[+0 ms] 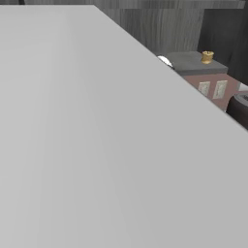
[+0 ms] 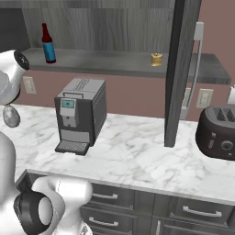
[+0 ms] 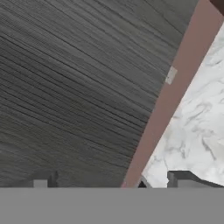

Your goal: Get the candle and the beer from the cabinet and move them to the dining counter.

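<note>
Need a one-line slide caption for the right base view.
Beer and candle on the open cabinet shelf above the coffee machine.

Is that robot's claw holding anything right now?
No, nothing is held. The gripper is open with only the dark wood-grain cabinet, pink wall and marble countertop ahead of its tips. The dark red beer bottle stands on the shelf.

No readable text anywhere, beer [image 2: 47, 44] at ten o'clock in the right base view bears a label too small to read, coffee machine [image 2: 81, 114] screen shows nothing legible
</note>
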